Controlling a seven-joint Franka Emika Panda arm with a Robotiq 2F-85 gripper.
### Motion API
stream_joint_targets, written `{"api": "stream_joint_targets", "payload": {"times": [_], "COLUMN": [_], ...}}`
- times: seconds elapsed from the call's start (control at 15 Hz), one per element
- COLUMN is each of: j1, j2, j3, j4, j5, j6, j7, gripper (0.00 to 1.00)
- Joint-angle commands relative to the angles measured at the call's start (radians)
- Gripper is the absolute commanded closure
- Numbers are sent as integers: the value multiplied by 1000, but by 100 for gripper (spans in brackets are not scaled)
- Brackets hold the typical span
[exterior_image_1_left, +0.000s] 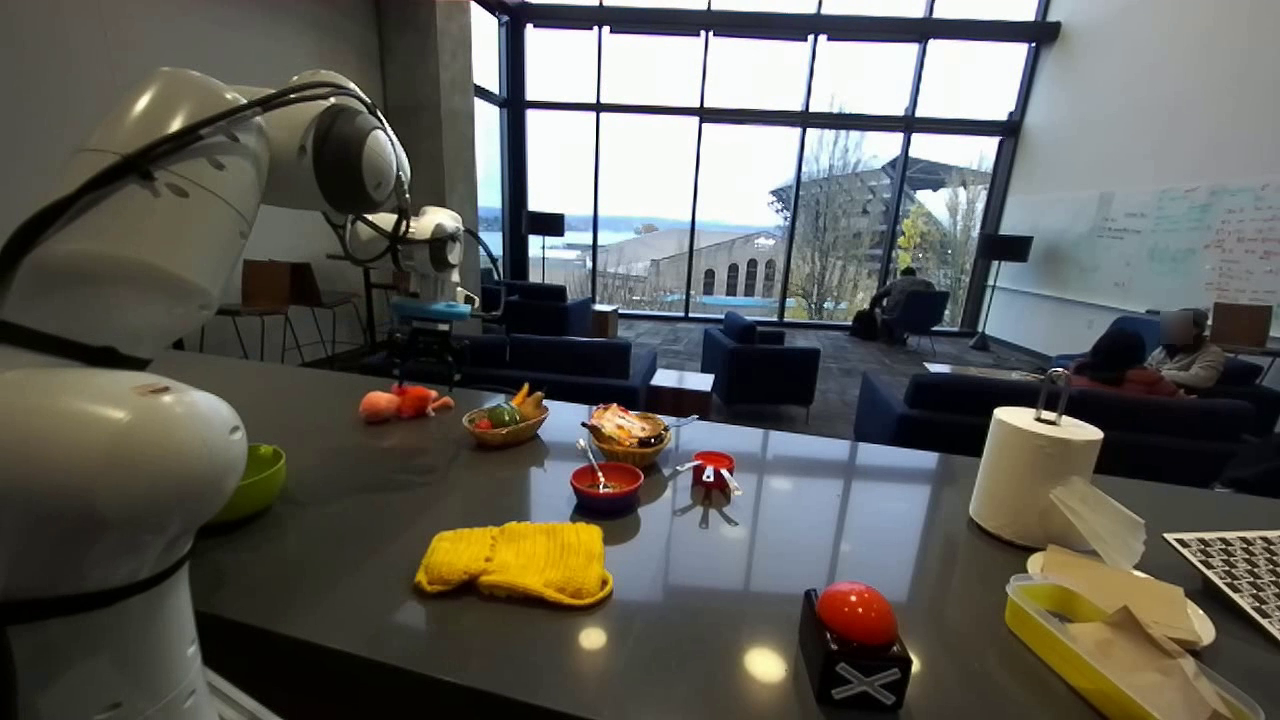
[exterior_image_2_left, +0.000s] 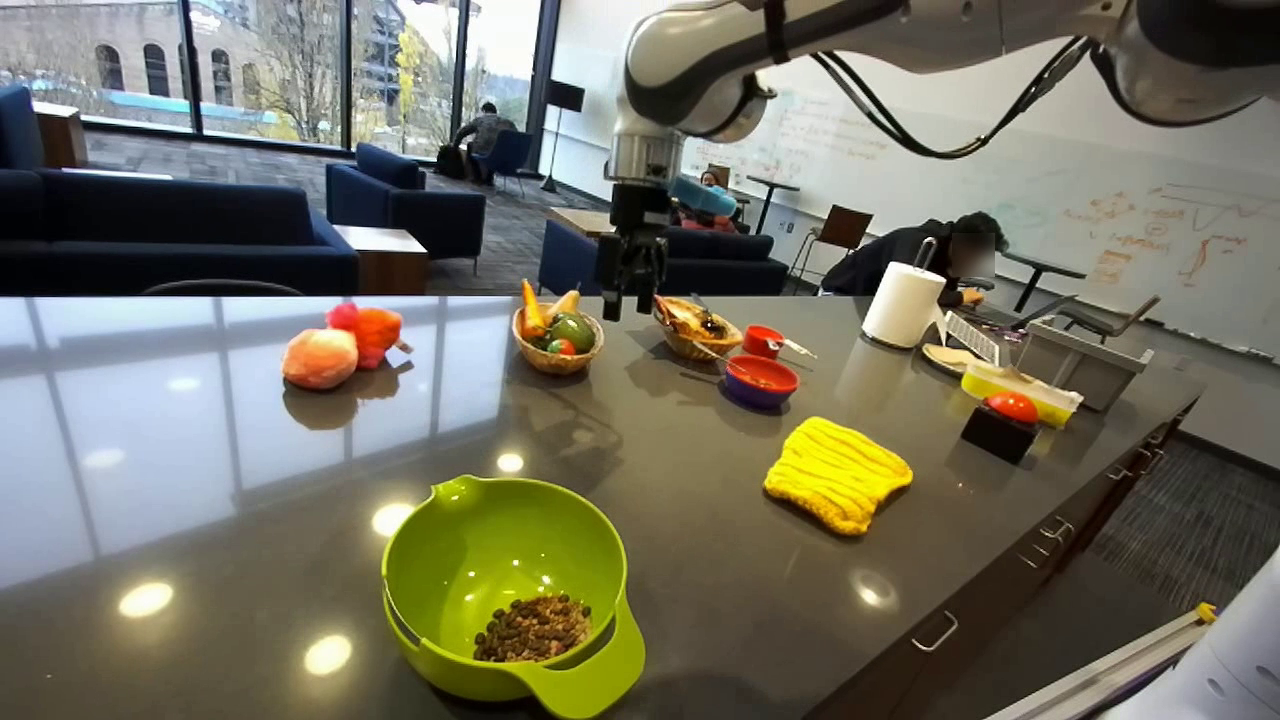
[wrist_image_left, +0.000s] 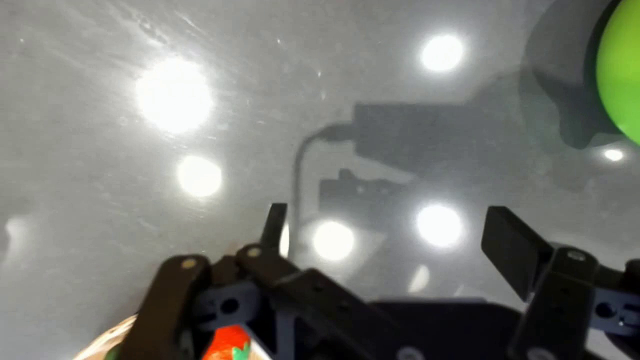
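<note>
My gripper (wrist_image_left: 388, 212) stands open above the grey counter (exterior_image_2_left: 690, 590), with nothing between its fingers. In an exterior view the gripper (exterior_image_2_left: 628, 305) hangs near a wicker basket (exterior_image_2_left: 560, 362) of toy vegetables, and no contact shows. Part of this basket (wrist_image_left: 112, 337) peeks out under the finger at the lower left of the wrist view, along with a red toy piece (wrist_image_left: 227, 342). Pink and orange plush toys (exterior_image_2_left: 320, 358) lie beside it. A green bowl (exterior_image_2_left: 500, 530) holds brown bits; its edge (wrist_image_left: 620, 75) also enters the wrist view at upper right.
Nearby stand a second basket (exterior_image_1_left: 628, 430), a red-and-purple bowl (exterior_image_1_left: 606, 490) with a spoon, and red measuring cups (exterior_image_1_left: 713, 468). A yellow knitted cloth (exterior_image_1_left: 515, 560), a red button on a black box (exterior_image_1_left: 858, 650), a paper roll (exterior_image_1_left: 1035, 475) and a yellow container (exterior_image_1_left: 1050, 640) occupy the counter.
</note>
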Motion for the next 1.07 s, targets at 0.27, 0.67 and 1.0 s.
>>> {"api": "stream_joint_targets", "payload": {"times": [0.27,0.67,1.0], "j1": [-33,-24,-18], "j2": [105,264,394], "j3": [-30,-48,-84], "j4": [90,270,448], "j5": [35,36,35], "j6": [107,139,167], "j7": [20,61,155], "gripper": [0,0,0]}}
